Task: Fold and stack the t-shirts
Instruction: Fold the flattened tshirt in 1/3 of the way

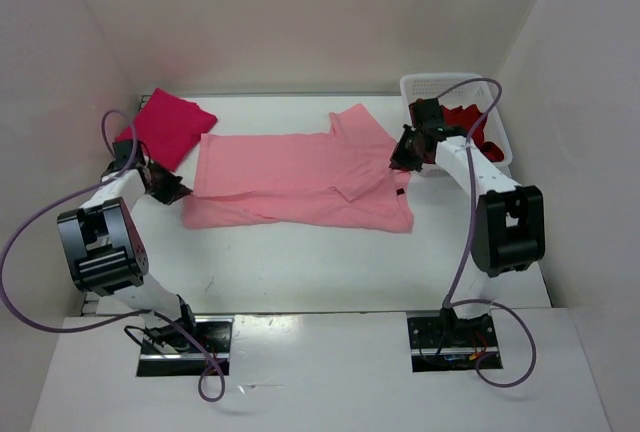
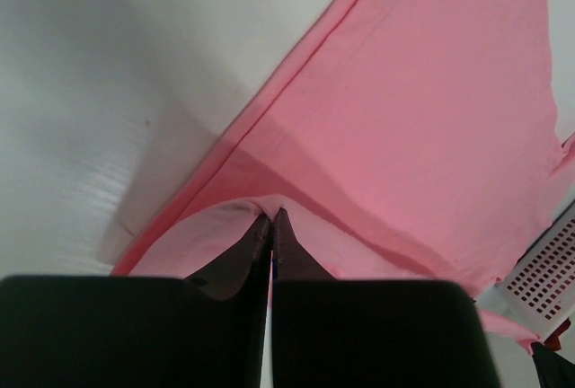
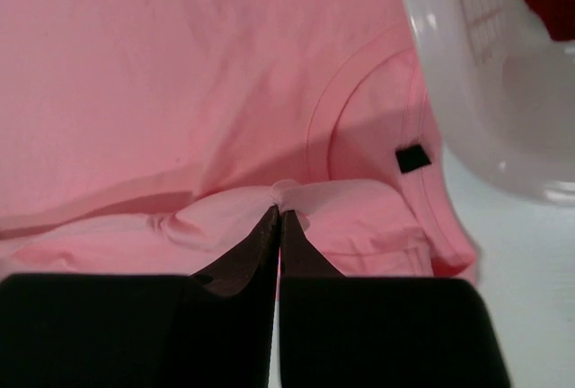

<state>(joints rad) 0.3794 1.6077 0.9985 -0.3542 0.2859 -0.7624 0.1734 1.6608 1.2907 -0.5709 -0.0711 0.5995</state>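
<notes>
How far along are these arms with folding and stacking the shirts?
Done: the crimson t-shirt lies folded at the back left. In hand: the left gripper and the right gripper are each shut on an edge of the pale pink t-shirt, spread mid-table. Left: finishing that fold, then the dark red t-shirt in the white basket; nothing is stacked yet.

I am two arms of white links and chunky black joint housings, left arm (image 1: 100, 242) and right arm (image 1: 510, 227) alike. A purple cable (image 1: 459, 267) loops from each wrist down to a black base plate (image 1: 185, 334). My jaws are matt black, tapering to thin tips
</notes>
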